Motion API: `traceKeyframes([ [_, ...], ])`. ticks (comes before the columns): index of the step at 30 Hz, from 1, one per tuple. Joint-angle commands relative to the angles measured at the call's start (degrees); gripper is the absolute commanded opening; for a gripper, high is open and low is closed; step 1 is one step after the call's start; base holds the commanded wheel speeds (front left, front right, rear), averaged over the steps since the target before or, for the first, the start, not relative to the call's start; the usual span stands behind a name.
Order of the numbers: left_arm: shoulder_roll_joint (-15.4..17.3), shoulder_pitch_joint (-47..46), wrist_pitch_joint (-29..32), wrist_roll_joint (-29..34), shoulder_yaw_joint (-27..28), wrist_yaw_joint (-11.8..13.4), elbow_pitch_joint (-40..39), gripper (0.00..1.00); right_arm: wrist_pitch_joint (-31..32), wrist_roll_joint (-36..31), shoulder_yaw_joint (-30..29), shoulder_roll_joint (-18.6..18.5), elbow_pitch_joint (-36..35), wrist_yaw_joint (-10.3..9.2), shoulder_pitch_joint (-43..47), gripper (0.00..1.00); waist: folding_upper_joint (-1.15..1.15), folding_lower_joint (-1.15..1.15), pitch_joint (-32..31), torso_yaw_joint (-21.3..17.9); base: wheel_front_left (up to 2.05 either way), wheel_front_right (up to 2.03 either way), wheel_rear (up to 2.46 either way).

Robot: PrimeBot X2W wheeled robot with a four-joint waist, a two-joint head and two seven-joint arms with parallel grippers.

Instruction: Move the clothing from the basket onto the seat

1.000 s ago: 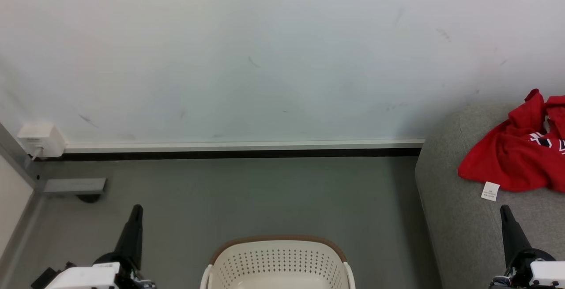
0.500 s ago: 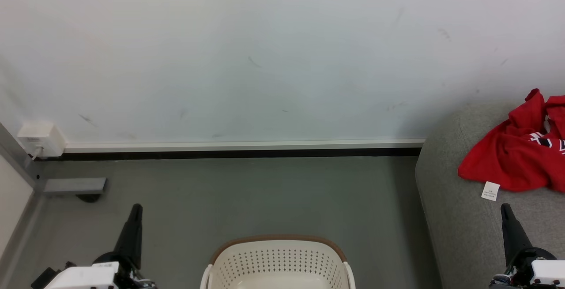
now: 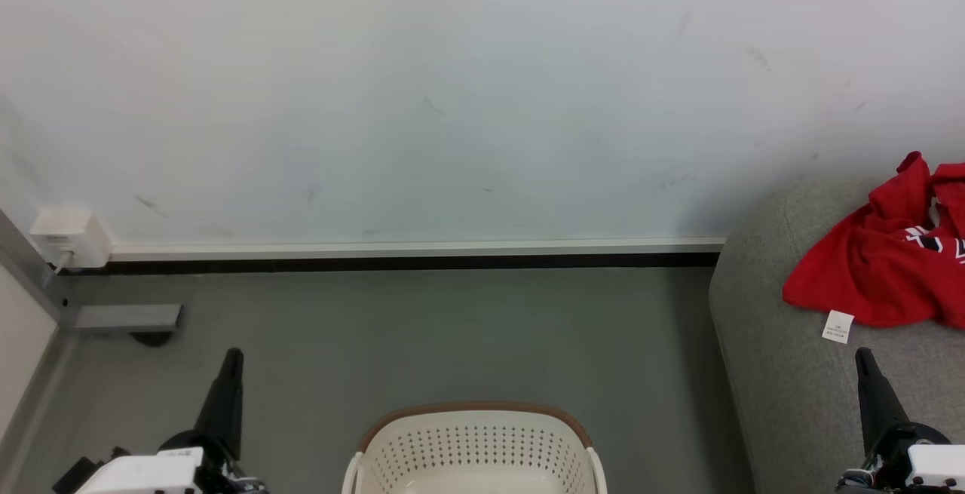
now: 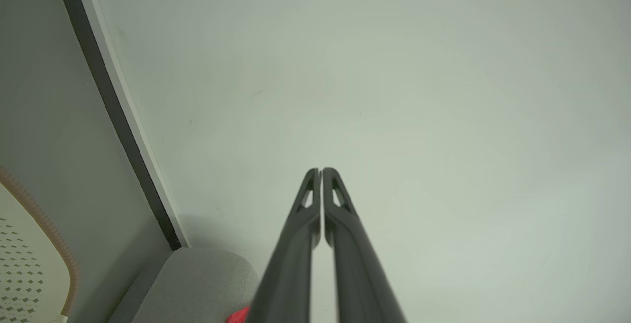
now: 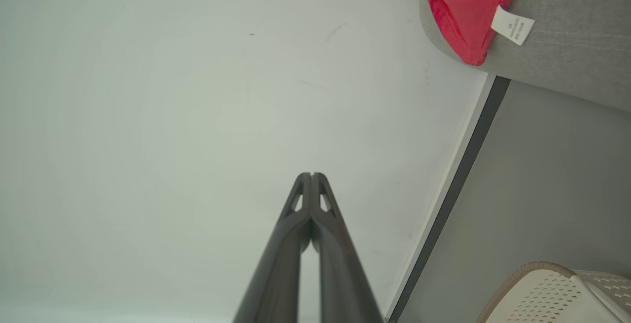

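Looking right from the basket (image 3: 475,406), we find the clothing (image 3: 882,275) bunched on the seat (image 3: 784,388), its label tag (image 3: 837,326) on the side nearer the basket; the move looks done to us. Both sets of jaws, left and right of the basket, are pressed together on nothing. Our worry: the right jaws sit near the clothing, and a swing toward the basket could snag it and drag it onto the floor (image 3: 452,328).
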Motion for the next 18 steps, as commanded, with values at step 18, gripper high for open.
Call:
traceKeyframes([
  [18,0.12,-0.34,0.31,-0.72,0.08,-0.32,-0.08,0.0,0.25,0.08,-0.23,-0.38,-0.27,-0.12,-0.35,0.0,0.0,0.0,0.0,0.0,0.0,0.0,0.0],
])
